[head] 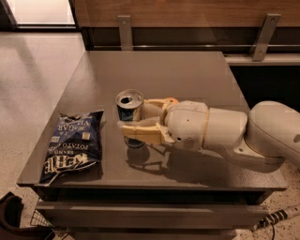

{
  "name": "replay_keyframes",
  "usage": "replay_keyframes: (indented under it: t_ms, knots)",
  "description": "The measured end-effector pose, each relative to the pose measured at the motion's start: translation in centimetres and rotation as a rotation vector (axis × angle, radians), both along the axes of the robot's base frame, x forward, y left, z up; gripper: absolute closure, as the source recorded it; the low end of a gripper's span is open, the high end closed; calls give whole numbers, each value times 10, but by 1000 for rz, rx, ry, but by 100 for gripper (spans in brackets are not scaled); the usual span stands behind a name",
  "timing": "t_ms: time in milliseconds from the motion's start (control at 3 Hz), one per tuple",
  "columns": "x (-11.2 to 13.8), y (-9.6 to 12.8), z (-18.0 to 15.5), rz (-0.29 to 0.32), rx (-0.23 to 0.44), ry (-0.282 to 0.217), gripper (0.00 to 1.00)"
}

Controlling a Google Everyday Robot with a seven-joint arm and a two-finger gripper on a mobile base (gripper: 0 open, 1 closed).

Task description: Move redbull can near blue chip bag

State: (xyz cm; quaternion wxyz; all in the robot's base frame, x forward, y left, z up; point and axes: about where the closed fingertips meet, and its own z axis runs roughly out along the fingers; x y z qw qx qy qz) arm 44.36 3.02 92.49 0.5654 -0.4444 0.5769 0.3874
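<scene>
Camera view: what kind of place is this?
Probably an office break area: grey table, polished floor, wood wall panel. The end effector grips the can near the chip bag.

Blue chip bag (pixel 72 145), near the gripper (pixel 134 118) holding the redbull can (pixel 128 108), reads "BRAND POTATO".
</scene>
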Motion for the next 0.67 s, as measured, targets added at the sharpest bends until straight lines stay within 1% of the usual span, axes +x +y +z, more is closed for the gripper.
replay_keyframes:
  t_ms: [333, 667]
  knots:
    - [3, 21, -18, 36, 5, -28, 100]
    - [7, 36, -33, 64, 14, -34, 100]
